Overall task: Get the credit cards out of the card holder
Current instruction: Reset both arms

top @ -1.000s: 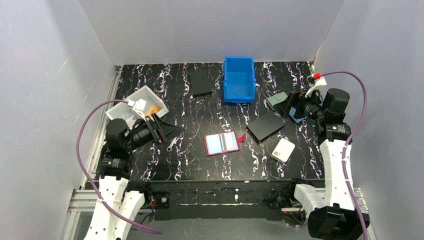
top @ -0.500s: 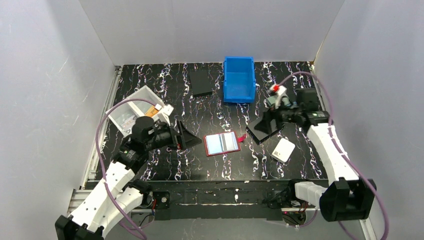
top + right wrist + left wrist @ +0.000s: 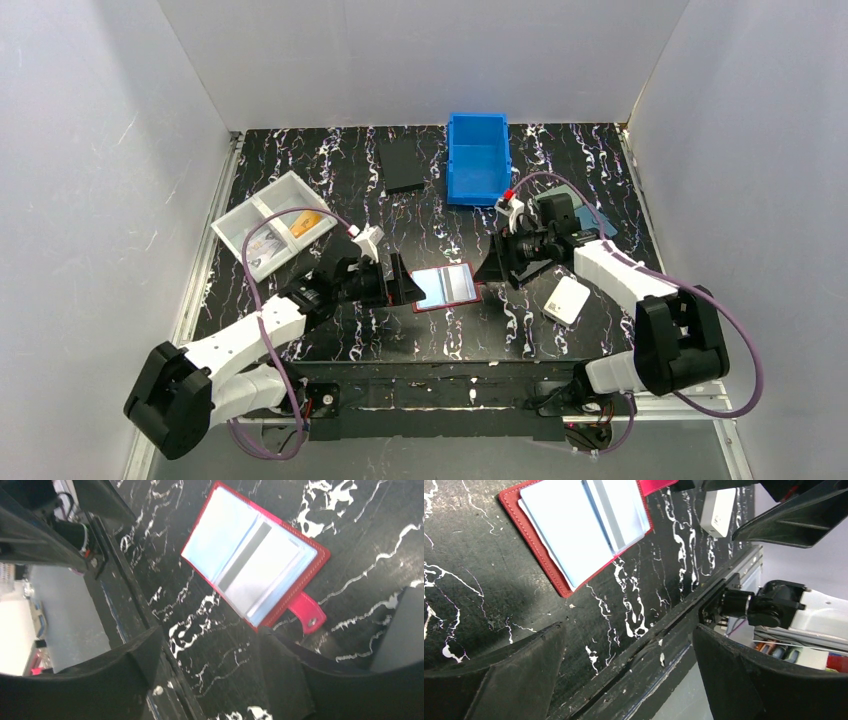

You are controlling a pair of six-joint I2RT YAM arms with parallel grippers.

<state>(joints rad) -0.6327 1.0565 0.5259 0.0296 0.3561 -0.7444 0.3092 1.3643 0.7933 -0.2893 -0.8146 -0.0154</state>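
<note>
The red card holder (image 3: 446, 288) lies open and flat at the table's middle, pale blue-grey pockets up and snap tab (image 3: 308, 614) to its right. A pale sheet with a grey stripe (image 3: 246, 556) shows in one pocket. An orange card (image 3: 306, 222) and a whitish card (image 3: 268, 243) lie in the white tray (image 3: 262, 207) at the left. My left gripper (image 3: 402, 281) is open and empty just left of the holder (image 3: 579, 525). My right gripper (image 3: 494, 268) is open and empty just right of it, by the tab. Neither touches the holder (image 3: 255, 555).
A blue bin (image 3: 478, 158) and a flat black case (image 3: 403, 165) stand at the back. Another black case (image 3: 535, 258) lies under my right arm. A white wallet (image 3: 567, 298) lies at the front right and also shows in the left wrist view (image 3: 719, 510).
My left arm has swung from the white tray to the holder's left side. My right arm has swung from the back right to the holder's right side. The holder has not moved.
</note>
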